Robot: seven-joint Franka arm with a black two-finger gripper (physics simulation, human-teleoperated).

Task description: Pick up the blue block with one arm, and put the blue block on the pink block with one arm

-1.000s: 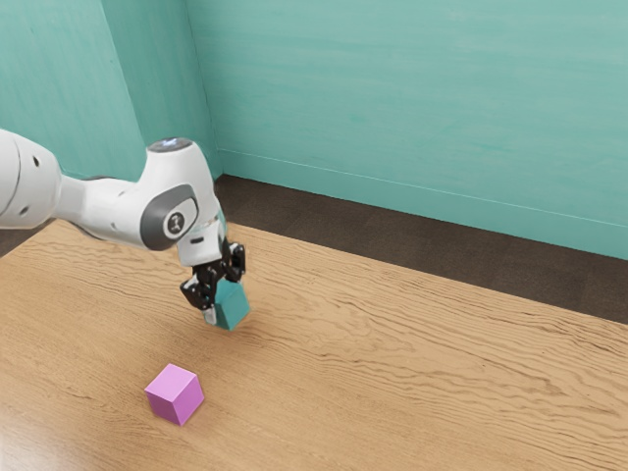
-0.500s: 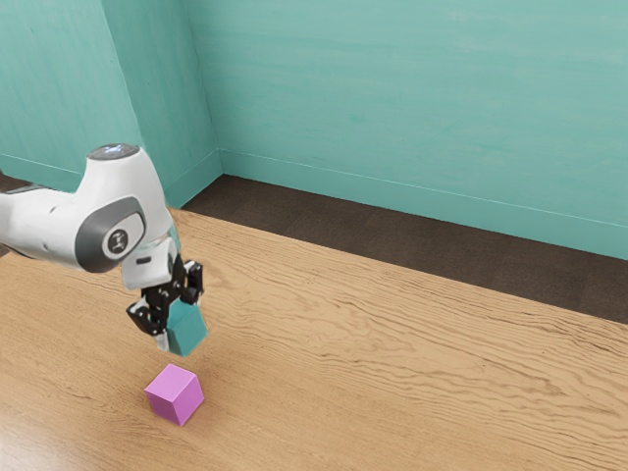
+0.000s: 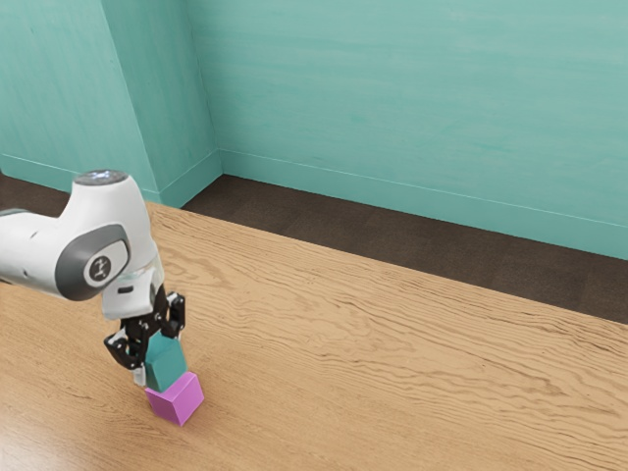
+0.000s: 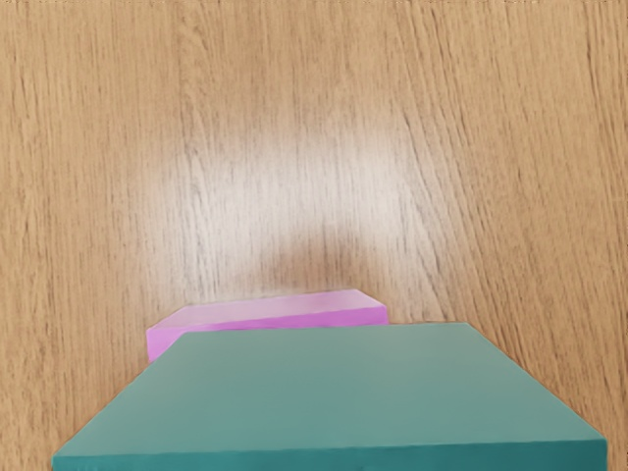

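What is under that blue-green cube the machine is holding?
A pink cube on the wooden table, right beneath the blue-green cube. Its top is mostly covered, so contact cannot be seen.

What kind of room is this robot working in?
Seemingly a bare simulated test room: plain teal walls, dark floor, and a wooden table with a blue block and a pink block.

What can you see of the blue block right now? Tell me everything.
The blue block is a plain, smooth teal-blue cube without markings. The gripper is shut on it, black fingers on two opposite sides. It is held just above the pink block, not yet resting on it, with part of the pink top poking out beyond it in the wrist view.
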